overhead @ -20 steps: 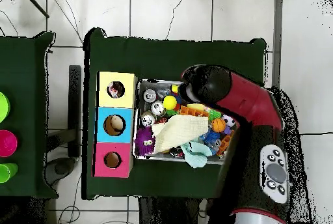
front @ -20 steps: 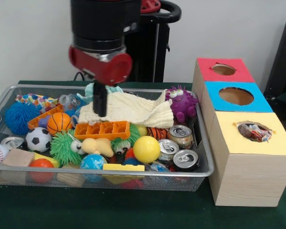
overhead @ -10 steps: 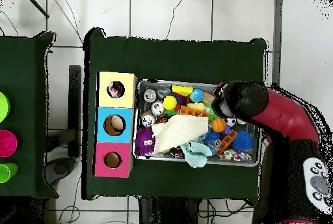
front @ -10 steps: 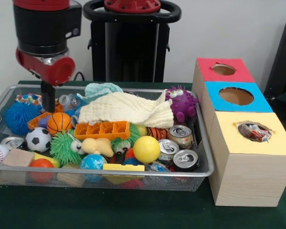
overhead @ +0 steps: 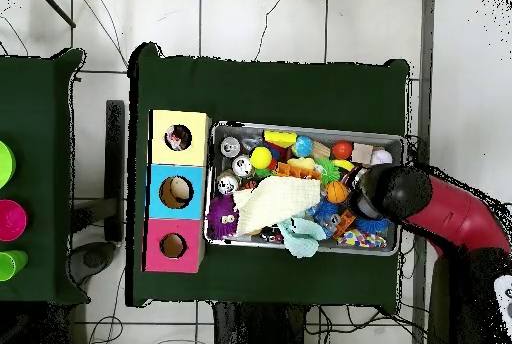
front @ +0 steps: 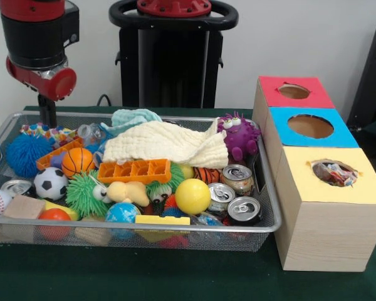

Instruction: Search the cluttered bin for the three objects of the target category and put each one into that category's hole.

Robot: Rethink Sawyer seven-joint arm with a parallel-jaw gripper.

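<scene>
Where cream cloth (front: 166, 143) drapes, bin (front: 144, 229) contents hidden, jaws indistinct

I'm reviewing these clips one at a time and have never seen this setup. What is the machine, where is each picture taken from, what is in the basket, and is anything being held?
The machine is a red and black robot arm; its grasping part, the tool, points down at one end of the wire bin. One picture looks across the table at the robot; the other looks straight down from above, turned half round.

The bin is packed with toys and other items: a cream cloth, a purple monster toy, an orange tray, a yellow ball, a soccer ball, a small basketball and four drink cans.

Beside the bin stands a row of boxes with red, blue and yellow tops, each with a round hole; something already lies in the yellow one.

Nothing appears to be held, though whether the tool is open or shut cannot be told.
</scene>
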